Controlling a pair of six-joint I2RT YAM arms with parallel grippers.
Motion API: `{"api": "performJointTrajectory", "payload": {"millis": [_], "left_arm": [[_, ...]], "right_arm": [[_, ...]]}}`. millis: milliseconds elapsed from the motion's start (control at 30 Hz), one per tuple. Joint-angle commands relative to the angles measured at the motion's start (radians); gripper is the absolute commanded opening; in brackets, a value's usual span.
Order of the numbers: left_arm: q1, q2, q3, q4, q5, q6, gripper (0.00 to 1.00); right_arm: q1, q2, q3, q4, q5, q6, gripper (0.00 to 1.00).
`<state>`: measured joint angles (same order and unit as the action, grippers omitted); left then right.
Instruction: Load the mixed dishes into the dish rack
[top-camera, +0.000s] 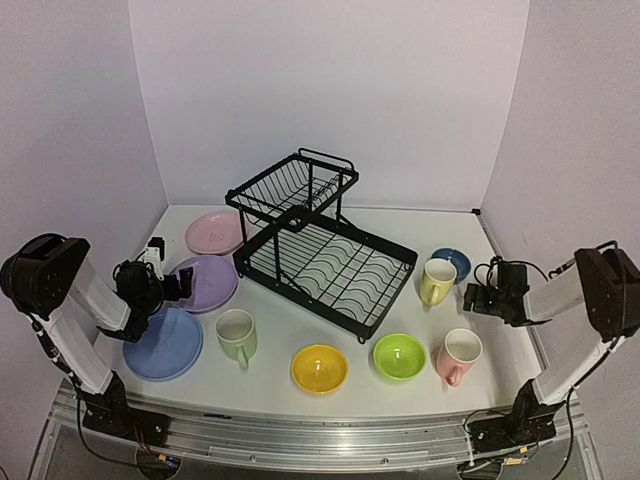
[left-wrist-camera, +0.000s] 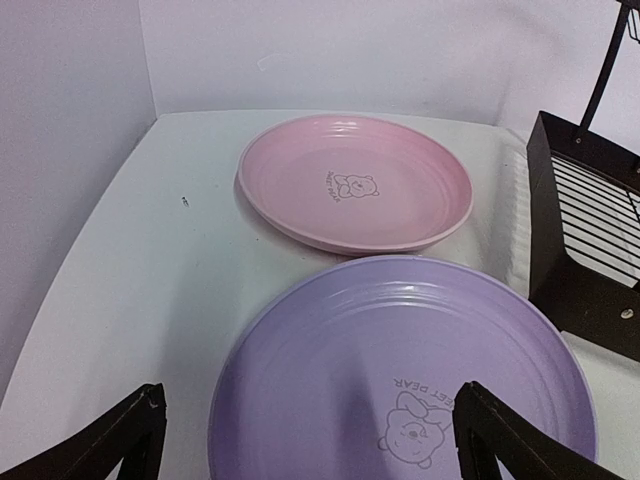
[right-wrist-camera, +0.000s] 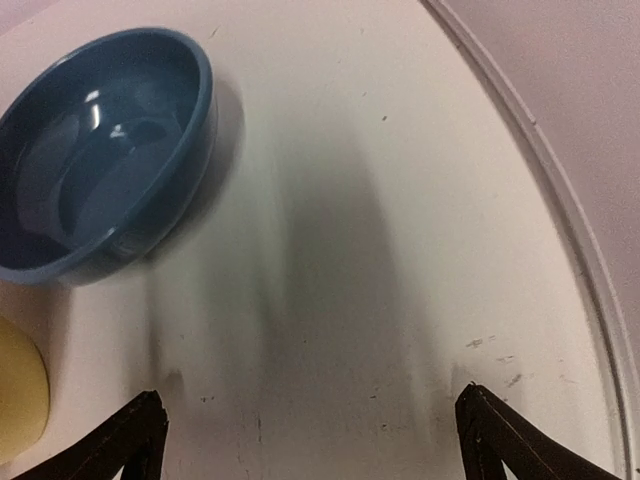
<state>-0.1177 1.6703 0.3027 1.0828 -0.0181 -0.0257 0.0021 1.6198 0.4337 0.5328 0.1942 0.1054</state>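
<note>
Nine pastel dishes sit on the white table (top-camera: 283, 322) around the black wire two-tier dish rack (top-camera: 325, 245), and none is in it yet. Left of the rack lie the pink flat plate (top-camera: 213, 232), the lavender flat plate (left-wrist-camera: 400, 380) and the blue flat plate (top-camera: 165, 345); in front of the rack stand the light green mug (top-camera: 236, 335), the yellow small bowl (top-camera: 319, 368), the lime small bowl (top-camera: 399, 356) and the pink mug (top-camera: 460, 357); right of the rack are the yellow mug (top-camera: 437, 281) and the dark blue small bowl (right-wrist-camera: 100, 150). We see the left gripper (left-wrist-camera: 310, 400) spread wide and empty, poised over the lavender plate on the rack's left side. We judge the main risk to be here: a plate lying flat offers only a thin rim, so a jaw may skate off it, or push the plate into its pink neighbour or the rack's near corner. A plate pinched by one edge could also tip and slip during the lift toward the rack's slots. The right gripper (right-wrist-camera: 310, 400), equally wide and empty, hangs over bare table to the rack's right. The blue bowl and the yellow mug lie close by, so a careless sweep toward either one could knock it into the other.
</note>
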Motion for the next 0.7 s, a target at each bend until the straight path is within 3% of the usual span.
{"api": "performJointTrajectory", "payload": {"millis": [0,100,200,267,467,567,667], "left_arm": [[0.004,-0.019,0.014,0.044,0.015,0.006,1.0],[0.005,-0.019,0.014,0.041,0.015,0.006,1.0],[0.004,-0.03,0.007,0.059,-0.001,0.003,1.0],[0.005,-0.104,0.028,-0.028,-0.057,-0.019,1.0],[0.005,-0.398,0.235,-0.634,-0.027,-0.006,1.0],[0.007,-0.492,0.363,-0.911,0.207,0.075,1.0],[0.007,-0.462,0.542,-1.323,0.42,0.227,1.0]], "right_arm": [[0.006,-0.17,0.12,-0.254,0.079,0.01,0.98],[0.006,-0.256,0.156,-0.309,0.062,-0.019,0.98],[0.006,-0.305,0.265,-0.477,0.019,0.014,0.98],[0.006,-0.314,0.343,-0.598,-0.07,0.047,0.98],[0.006,-0.313,0.54,-0.758,-0.393,0.181,0.94],[0.006,-0.297,0.617,-0.784,-0.511,0.241,0.94],[0.04,-0.274,0.71,-0.885,-0.53,0.236,0.93]]}}
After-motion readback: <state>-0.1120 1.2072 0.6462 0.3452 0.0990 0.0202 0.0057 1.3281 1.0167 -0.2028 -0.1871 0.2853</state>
